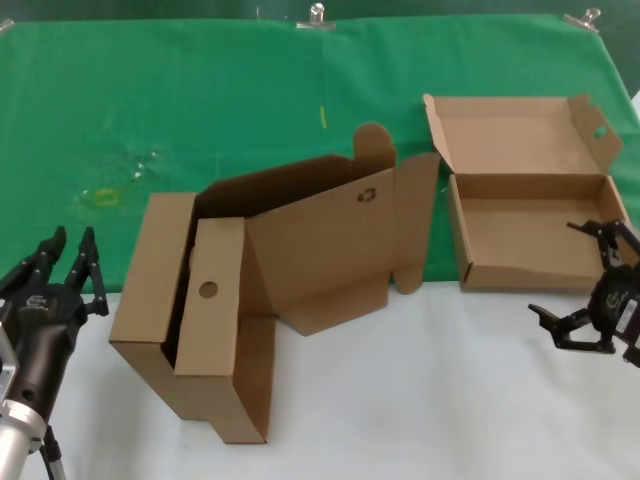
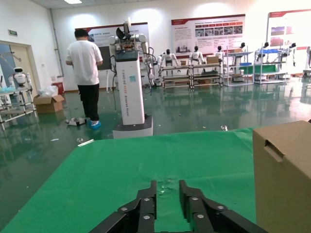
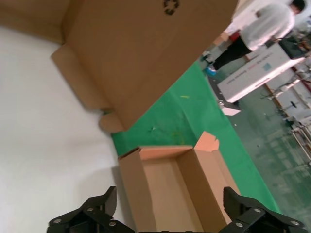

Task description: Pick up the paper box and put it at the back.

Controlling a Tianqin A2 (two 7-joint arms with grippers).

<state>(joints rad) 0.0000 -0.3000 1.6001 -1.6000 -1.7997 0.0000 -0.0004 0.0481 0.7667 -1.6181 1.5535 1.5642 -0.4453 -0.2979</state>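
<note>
While paper box lies open, right gripper spread wide, empty, at its near corner

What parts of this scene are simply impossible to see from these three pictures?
- Inside of the large brown carton: head view, shadowed and covered by the flat box with a round hole.
- Near end of the shallow open brown cardboard mailer box: right wrist view, cut off by the frame edge between the right gripper fingers.
- Left gripper body: left wrist view, cut by the frame edge.
</note>
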